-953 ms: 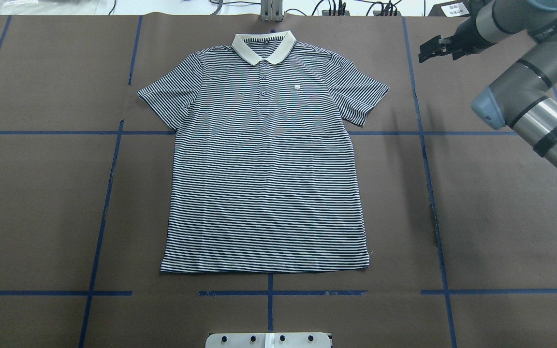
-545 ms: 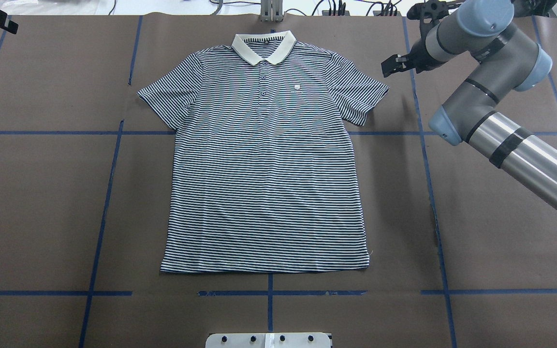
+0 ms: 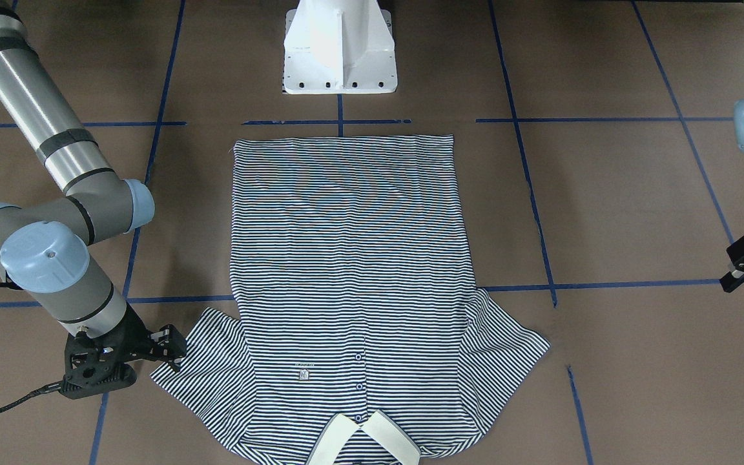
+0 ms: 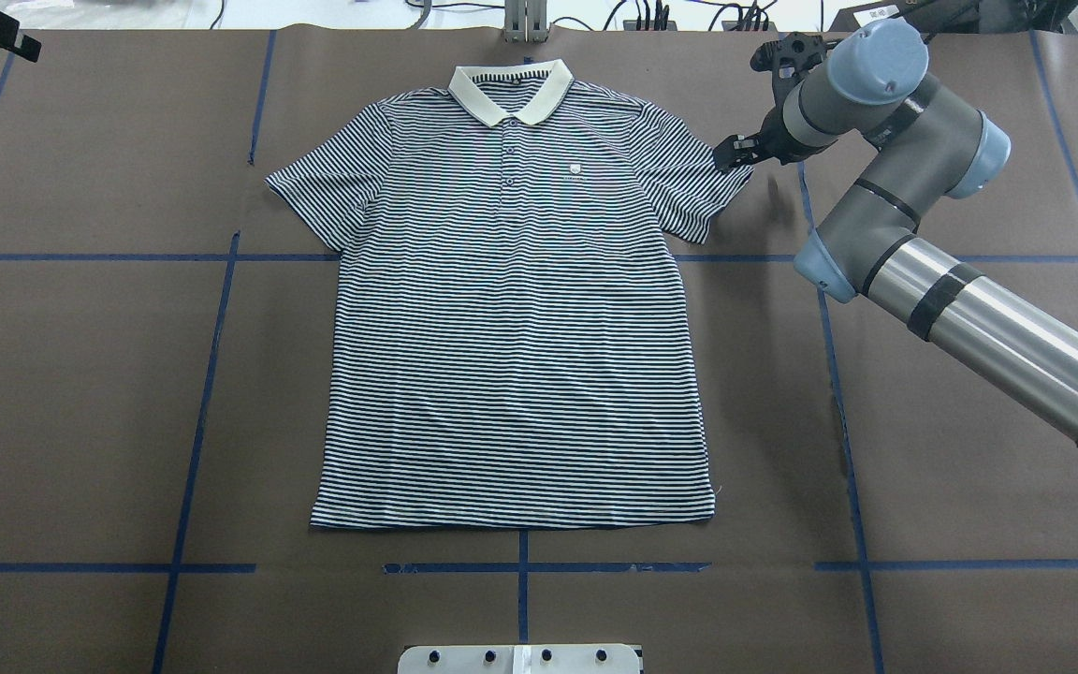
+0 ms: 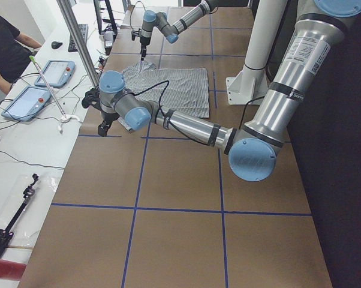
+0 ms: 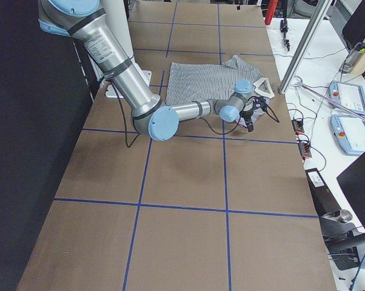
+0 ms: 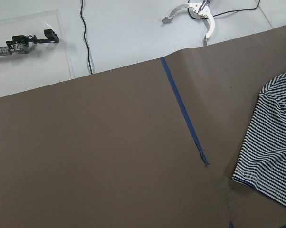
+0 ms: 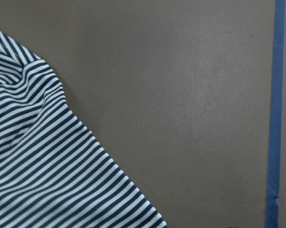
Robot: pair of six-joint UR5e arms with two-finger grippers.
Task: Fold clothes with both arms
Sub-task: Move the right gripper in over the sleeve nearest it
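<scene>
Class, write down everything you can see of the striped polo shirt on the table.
The polo shirt has thin navy-and-white stripes, a plain white collar, a short buttoned placket and a tiny chest logo. The cloth looks soft. It lies flat and unfolded, front up, sleeves spread, on the brown table cover, collar away from the robot. The right gripper is at one sleeve's edge; contact is unclear.

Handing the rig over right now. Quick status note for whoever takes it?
Right gripper: looks open, empty, at the outer edge of the polo shirt sleeve on its side.
Left gripper: looks open, empty, over bare table, well clear of the shirt.
Shirt: flat, front up, collar away from the robot, both sleeves spread.
Done: no fold made.
Left: grasp, then every fold.
</scene>
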